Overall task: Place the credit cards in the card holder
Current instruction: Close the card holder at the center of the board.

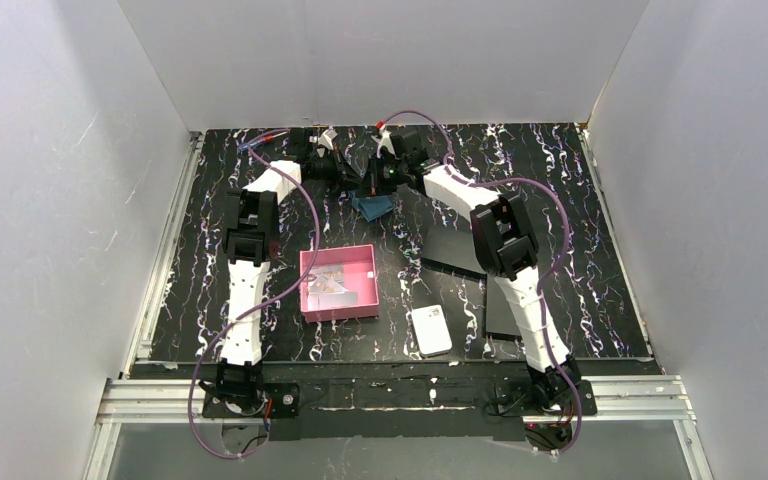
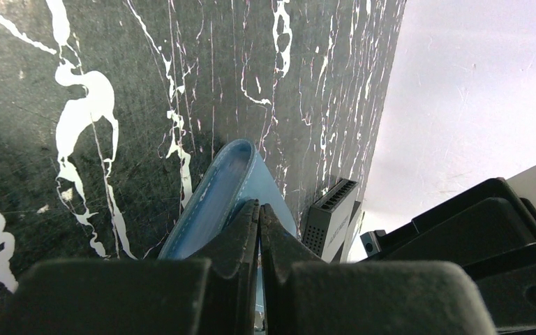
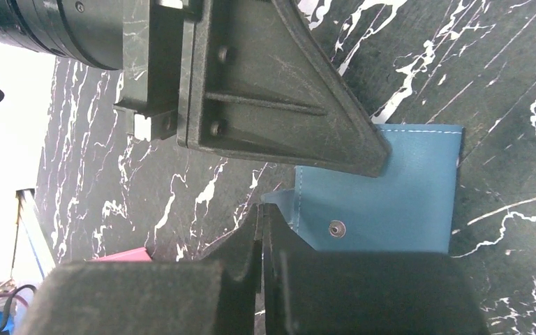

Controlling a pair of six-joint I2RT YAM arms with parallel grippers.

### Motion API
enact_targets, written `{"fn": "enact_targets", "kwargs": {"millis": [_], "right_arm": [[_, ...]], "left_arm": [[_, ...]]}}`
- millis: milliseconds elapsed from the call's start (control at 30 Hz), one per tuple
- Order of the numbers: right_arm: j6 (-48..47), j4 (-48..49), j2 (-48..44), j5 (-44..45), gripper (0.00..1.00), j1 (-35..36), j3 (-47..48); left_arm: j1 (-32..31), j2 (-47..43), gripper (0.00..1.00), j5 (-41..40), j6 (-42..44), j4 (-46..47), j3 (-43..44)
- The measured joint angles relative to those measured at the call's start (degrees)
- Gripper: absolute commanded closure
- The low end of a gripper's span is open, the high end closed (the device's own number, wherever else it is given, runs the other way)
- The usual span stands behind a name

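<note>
The small teal-blue fold-over card holder (image 1: 372,206), at the far middle of the black marbled counter (image 1: 580,180), is pinched by the shut left tool (image 2: 259,213). The right tool (image 3: 262,216) is shut beside its flap corner. It looks light and floppy, best held by a flap edge.

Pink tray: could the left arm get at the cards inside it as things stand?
Probably not yet. Nothing stands between it and the pink tray, but the left gripper is shut on the card holder, so it would need to let go first.
</note>
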Motion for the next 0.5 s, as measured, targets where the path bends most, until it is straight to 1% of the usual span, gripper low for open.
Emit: {"fn": "enact_targets", "kwargs": {"millis": [200,500], "right_arm": [[-0.8,-0.9,0.0,0.6,0.99,0.0,0.5],[1.1,-0.7,-0.2,1.6,0.99,-1.9,-0.3]], "left_arm": [[0.0,-0.2,1.00,-0.3,1.0,-0.7,0.0],[0.0,-0.6,1.00,-1.2,2.5,-2.0,0.0]]}}
